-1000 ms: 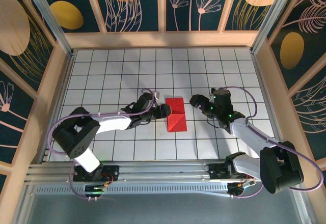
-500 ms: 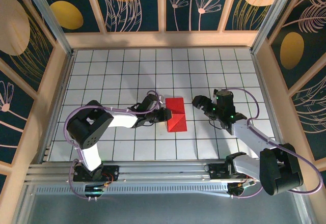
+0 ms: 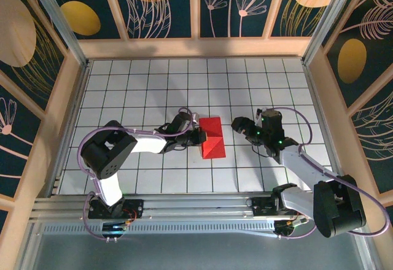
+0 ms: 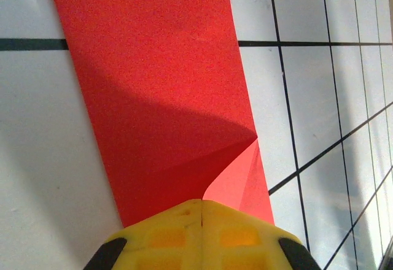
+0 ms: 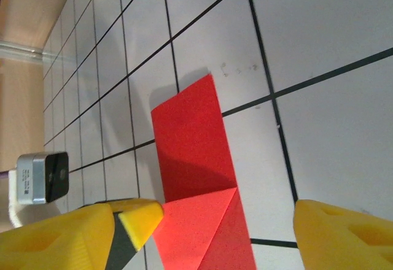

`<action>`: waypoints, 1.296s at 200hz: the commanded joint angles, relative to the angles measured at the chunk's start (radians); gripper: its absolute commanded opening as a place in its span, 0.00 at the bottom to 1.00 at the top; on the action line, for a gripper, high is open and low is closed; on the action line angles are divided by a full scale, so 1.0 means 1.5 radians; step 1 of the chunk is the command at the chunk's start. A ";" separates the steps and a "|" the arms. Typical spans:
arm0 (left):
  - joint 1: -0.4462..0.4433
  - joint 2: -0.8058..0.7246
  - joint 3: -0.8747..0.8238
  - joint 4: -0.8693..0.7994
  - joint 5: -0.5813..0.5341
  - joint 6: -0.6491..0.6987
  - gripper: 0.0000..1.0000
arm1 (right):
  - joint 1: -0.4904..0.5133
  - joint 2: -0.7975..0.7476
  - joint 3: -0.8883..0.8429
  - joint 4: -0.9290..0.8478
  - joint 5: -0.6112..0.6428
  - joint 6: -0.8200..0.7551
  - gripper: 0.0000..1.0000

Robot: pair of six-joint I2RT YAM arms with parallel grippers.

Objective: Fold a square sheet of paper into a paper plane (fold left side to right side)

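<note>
Now the left jaws, half open a second before, had closed on the left edge of the red paper (image 3: 212, 136) on the table (image 3: 153, 86); the right jaws hung wide open, empty, near its right side; folding could begin.

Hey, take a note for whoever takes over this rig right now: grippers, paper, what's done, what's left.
Left gripper: shut on the left edge of the paper.
Right gripper: open, hovering to the right of the paper, apart from it.
Done: paper lies between the grippers, folded into a narrow strip with one diagonal fold at its near end.
Left: the remaining folds; no plane yet.
</note>
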 commanded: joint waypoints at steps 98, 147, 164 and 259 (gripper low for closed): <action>0.002 -0.147 -0.115 0.142 -0.087 -0.078 0.00 | 0.092 0.198 0.005 0.301 -0.116 0.057 0.64; 0.002 -0.146 -0.122 0.144 -0.089 -0.088 0.00 | 0.119 0.284 0.027 0.376 -0.110 0.086 0.60; 0.003 -0.144 -0.122 0.146 -0.086 -0.088 0.00 | 0.120 0.312 0.033 0.405 -0.112 0.102 0.59; 0.002 -0.134 -0.122 0.141 -0.087 -0.091 0.00 | 0.126 0.402 0.060 0.473 -0.118 0.135 0.59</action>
